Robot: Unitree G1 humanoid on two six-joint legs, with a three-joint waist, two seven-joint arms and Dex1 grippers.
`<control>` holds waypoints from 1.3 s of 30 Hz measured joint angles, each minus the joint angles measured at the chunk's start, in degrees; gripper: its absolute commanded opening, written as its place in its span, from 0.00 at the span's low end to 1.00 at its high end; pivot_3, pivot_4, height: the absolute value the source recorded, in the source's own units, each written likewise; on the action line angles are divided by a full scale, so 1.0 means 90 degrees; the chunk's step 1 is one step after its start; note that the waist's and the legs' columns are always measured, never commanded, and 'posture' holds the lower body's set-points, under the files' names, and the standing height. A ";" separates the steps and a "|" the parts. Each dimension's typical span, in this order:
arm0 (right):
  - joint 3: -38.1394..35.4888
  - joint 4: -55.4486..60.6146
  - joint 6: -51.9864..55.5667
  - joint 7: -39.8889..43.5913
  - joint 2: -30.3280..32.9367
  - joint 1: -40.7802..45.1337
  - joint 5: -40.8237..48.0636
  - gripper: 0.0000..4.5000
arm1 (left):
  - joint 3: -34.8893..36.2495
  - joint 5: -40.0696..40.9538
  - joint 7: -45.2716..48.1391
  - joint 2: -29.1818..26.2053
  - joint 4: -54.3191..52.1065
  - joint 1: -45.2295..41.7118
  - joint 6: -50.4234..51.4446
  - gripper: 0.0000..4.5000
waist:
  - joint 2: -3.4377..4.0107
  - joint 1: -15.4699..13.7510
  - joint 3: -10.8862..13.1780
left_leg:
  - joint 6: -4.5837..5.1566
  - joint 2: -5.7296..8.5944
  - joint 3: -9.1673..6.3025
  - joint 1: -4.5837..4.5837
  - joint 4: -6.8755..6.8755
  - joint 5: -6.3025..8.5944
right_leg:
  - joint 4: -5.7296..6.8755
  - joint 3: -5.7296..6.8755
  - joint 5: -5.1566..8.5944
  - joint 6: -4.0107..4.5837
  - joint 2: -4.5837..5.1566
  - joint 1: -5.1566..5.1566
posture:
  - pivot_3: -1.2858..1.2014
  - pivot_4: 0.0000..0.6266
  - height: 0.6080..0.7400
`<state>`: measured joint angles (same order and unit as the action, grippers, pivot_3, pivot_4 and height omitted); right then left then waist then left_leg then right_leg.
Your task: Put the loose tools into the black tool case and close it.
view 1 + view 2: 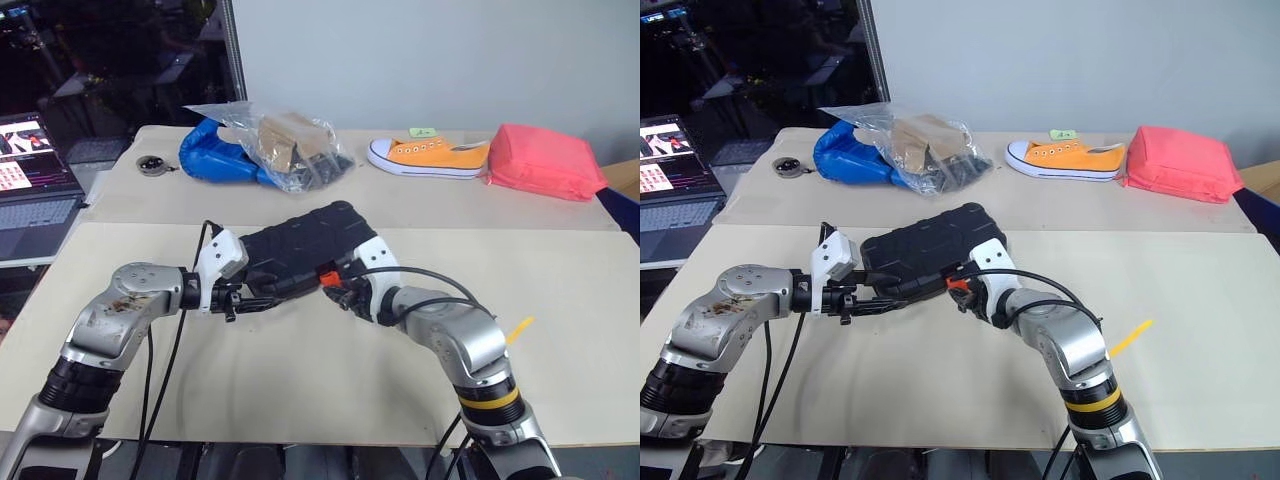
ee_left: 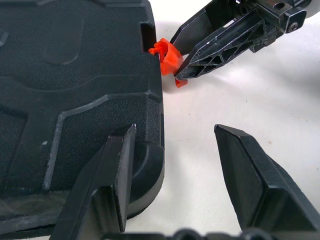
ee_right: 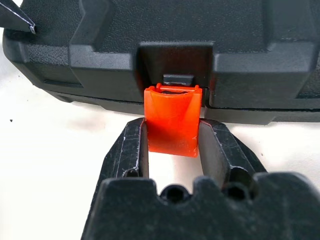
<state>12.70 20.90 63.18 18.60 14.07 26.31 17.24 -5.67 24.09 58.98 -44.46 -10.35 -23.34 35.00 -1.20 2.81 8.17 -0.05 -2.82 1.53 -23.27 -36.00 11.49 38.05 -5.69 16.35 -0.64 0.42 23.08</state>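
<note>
- The black tool case [image 1: 300, 248] lies shut in the middle of the near table [image 1: 300, 390], lid down on its base
- Its long axis runs on a slant, from the near left corner up to the far right corner
- The small orange latch [image 3: 172, 120] sits midway along the case's near long edge and hangs outward and down from its notch
- The right gripper [image 3: 172, 147] comes at that near edge; its two fingers stand close on either side of the latch, pinching it
- The left gripper [image 2: 175, 165] is at the case's near left corner, jaws spread apart; one finger [image 2: 117, 175] lies against the rounded corner, the other stands clear over the bare table, with nothing gripped
- On the far table lie a blue boxing glove, a clear plastic bag [image 1: 290, 145], an orange sneaker [image 1: 430, 157] and a pink pouch [image 1: 545, 162]
</note>
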 measured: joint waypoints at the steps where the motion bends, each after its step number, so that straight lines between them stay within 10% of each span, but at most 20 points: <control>1: 0.0013 -0.0006 -0.0031 0.0007 0.0001 0.0000 -0.0017 0.25 | 0.0001 -0.0003 0.0000 0.0000 0.0008 0.0000 -0.0006 0.59 | 0.0000 0.0003 0.0000 | 0.0000 0.0000 0.0000 0.0000 0.0000 0.0000 | 0.0000 0.0000 0.0000 0.0000 0.0000 0.0000 | 0.52 0.24 1.00; 21: -0.0045 -0.0823 -0.0879 -0.0010 -0.0599 0.0194 -0.0159 0.25 | 0.0008 -0.0229 -0.0048 0.0038 0.0020 0.0062 -0.0135 0.59 | 0.0000 0.0155 0.0000 | 0.0004 -0.0001 -0.0008 0.0013 0.0001 -0.0003 | 0.0005 -0.0004 -0.0001 -0.0003 -0.0009 -0.0002 | 0.52 0.24 1.00; 23: -0.0056 -0.0853 -0.0960 0.0020 -0.0587 0.0200 -0.0156 0.54 | 0.0009 -0.0228 -0.0060 0.0053 0.0010 0.0080 -0.0141 0.59 | 0.0001 0.0150 -0.0001 | 0.0009 -0.0001 -0.0011 0.0013 0.0002 -0.0006 | 0.0008 -0.0003 -0.0001 -0.0004 -0.0010 -0.0002 | 0.52 0.24 1.00; 29: -0.0115 -0.0123 -0.0858 0.0390 0.0073 -0.0020 -0.0010 0.54 | 0.0017 -0.0216 -0.0105 0.0114 -0.0031 0.0104 -0.0143 0.59 | 0.0004 0.0116 -0.0007 | 0.0010 0.0003 -0.0008 0.0005 0.0001 -0.0006 | -0.0001 -0.0003 -0.0006 0.0005 -0.0001 -0.0005 | 0.52 0.24 1.00; 37: -0.0262 0.0359 -0.0408 0.0578 0.0413 -0.0244 0.0314 0.01 | 0.0025 -0.0218 -0.0209 0.0129 0.0005 0.0109 -0.0126 0.59 | 0.0002 0.0130 -0.0010 | 0.0010 0.0001 -0.0012 0.0012 0.0003 -0.0006 | 0.0004 -0.0002 0.0000 -0.0005 -0.0007 -0.0005 | 0.52 0.24 1.00; 39: -0.0235 0.0099 -0.0409 0.0530 0.0266 -0.0120 0.0294 0.01 | 0.0025 -0.0220 -0.0235 0.0133 0.0026 0.0113 -0.0122 0.59 | 0.0000 0.0142 -0.0012 | 0.0010 0.0001 -0.0011 0.0021 0.0002 -0.0006 | 0.0003 -0.0003 0.0002 -0.0009 -0.0007 -0.0013 | 0.52 0.24 1.00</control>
<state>10.58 21.79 59.51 23.38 16.46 25.23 19.88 -5.45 22.11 56.87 -43.26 -10.11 -22.33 33.90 -1.20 4.08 8.06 0.04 -2.81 1.43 -23.08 -35.98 11.43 38.08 -5.72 16.37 -0.72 0.36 22.96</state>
